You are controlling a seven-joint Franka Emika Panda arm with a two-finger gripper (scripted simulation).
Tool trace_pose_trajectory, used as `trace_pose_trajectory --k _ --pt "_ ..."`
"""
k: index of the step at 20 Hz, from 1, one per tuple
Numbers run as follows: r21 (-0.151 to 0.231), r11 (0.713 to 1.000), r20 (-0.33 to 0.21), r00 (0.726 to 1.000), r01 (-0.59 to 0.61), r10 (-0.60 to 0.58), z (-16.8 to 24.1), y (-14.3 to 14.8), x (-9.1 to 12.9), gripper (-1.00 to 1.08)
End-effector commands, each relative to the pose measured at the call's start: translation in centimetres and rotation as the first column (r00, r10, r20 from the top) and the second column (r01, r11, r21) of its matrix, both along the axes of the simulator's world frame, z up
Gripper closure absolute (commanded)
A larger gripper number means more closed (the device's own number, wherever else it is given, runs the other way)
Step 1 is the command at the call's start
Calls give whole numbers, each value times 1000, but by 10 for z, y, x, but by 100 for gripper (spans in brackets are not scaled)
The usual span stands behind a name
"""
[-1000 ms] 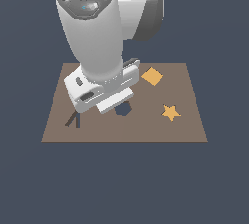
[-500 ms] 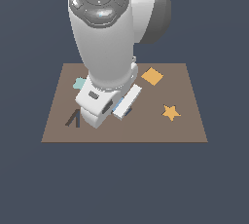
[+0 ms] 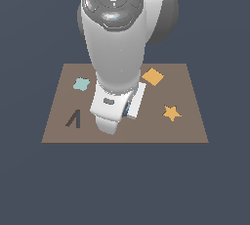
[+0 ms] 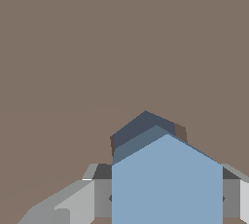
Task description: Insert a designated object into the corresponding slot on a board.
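Note:
In the wrist view my gripper [image 4: 167, 196] is shut on the blue hexagonal block [image 4: 167, 181], with grey fingers [image 4: 101, 196] on either side of it. The dark hexagonal slot [image 4: 142, 125] lies in the brown board [image 4: 97, 47] just beyond the block's far edge; the block partly covers it. In the exterior view the arm stands over the middle of the board [image 3: 193, 123] and hides the slot. Only a sliver of the blue block [image 3: 128, 109] shows beside the hand.
On the board are a pale teal wavy-edged piece [image 3: 81, 84], an orange diamond [image 3: 153, 77], an orange star [image 3: 171, 113] and a dark "A"-like cut-out [image 3: 73, 119]. The arm's bulk hides the board's centre in the exterior view.
The hand has swung over the dark hexagonal hole, which showed beside it one second ago and is now covered in the exterior view. The teal piece has come into sight.

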State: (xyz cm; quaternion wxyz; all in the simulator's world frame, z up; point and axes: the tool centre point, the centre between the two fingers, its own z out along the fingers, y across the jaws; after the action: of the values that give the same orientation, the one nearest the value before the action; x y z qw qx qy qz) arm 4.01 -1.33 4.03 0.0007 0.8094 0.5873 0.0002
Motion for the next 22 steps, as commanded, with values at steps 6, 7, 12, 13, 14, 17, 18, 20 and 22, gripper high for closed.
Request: trace_pose_trajectory --k 6,7,12,13,14,17,18,20,22 --pt "0 994 0 994 -107 107 0 7 1 108" --pt "0 994 0 994 -114 114 0 7 1 108" --pt "0 993 -1 993 -120 120 0 8 1 108" --pt "0 993 -1 993 -120 120 0 8 1 108" --pt "0 993 -1 993 -121 121 -2 8 1 108" --pt "0 992 0 992 -123 123 -8 8 1 108" --pt "0 992 0 992 -124 124 -9 8 1 108" --pt "0 992 0 992 -124 124 -10 8 1 -92" --pt "0 992 0 992 -124 124 -10 8 1 -92"
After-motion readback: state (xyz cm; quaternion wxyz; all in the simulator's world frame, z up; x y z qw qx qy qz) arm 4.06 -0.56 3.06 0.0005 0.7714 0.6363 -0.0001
